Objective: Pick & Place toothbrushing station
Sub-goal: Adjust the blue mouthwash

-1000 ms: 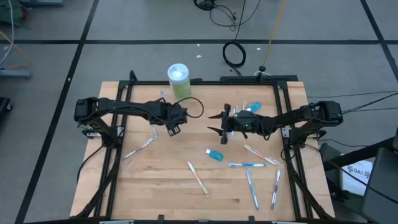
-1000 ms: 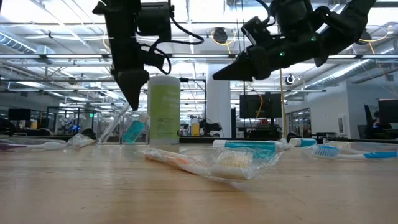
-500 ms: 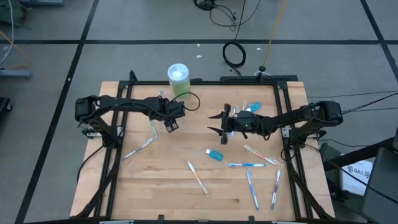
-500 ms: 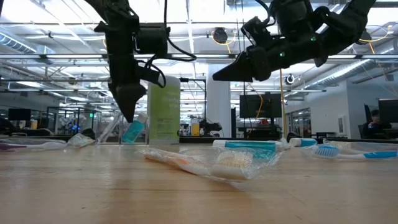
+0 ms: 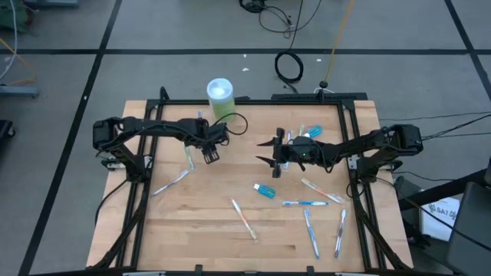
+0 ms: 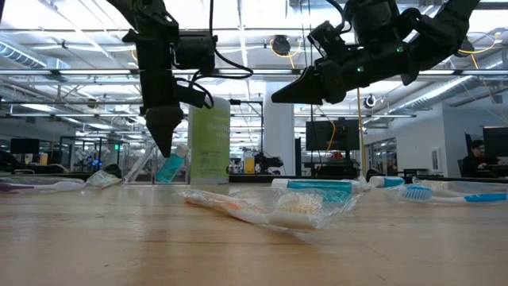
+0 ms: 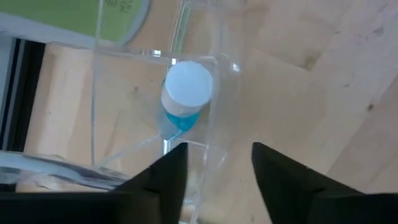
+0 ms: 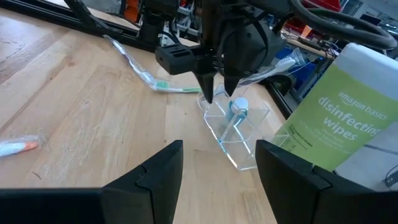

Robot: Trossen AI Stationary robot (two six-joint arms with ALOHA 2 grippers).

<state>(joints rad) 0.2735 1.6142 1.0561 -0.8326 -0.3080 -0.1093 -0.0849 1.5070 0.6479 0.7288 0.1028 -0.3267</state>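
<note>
The high view looks straight down on the whole table (image 5: 192, 230). The low view sits at tabletop level, facing across into the room. The left wrist view looks steeply down, close on the clear cup (image 7: 155, 112) (at 11 o'clock from the table's centre); the right wrist view shares it from farther off.

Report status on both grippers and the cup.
Left gripper open, hovering over clear cup. Blue white-capped tube inside. Right gripper open, empty, waiting mid-table. Wipes container beside cup.
</note>
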